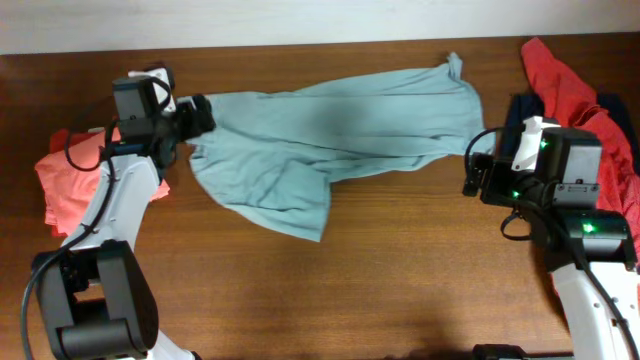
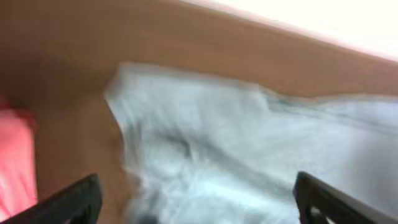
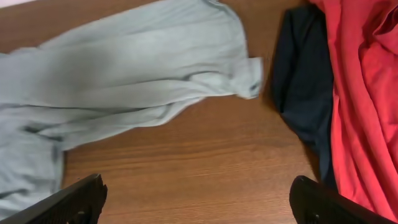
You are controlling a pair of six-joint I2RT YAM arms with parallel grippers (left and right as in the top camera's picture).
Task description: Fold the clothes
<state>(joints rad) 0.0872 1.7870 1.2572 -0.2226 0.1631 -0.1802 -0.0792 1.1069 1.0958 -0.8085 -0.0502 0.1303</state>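
Overhead view: the pale grey-blue T-shirt [image 1: 330, 140] lies crumpled across the middle of the wooden table [image 1: 380, 290], its left end at the left gripper [image 1: 198, 115]. A coral-red tee [image 1: 70, 185] is heaped at the left edge. The right wrist view separates the navy piece [image 3: 301, 81] from the red tee [image 3: 360, 93] overlapping it, just beside the shirt's hemmed end. The wrist views show each gripper's dark fingers spread wide, gripping nothing. The right gripper [image 1: 472, 175] hovers near the shirt's right end. The fabrics are thin, soft and creased. The left wrist view is blurred.
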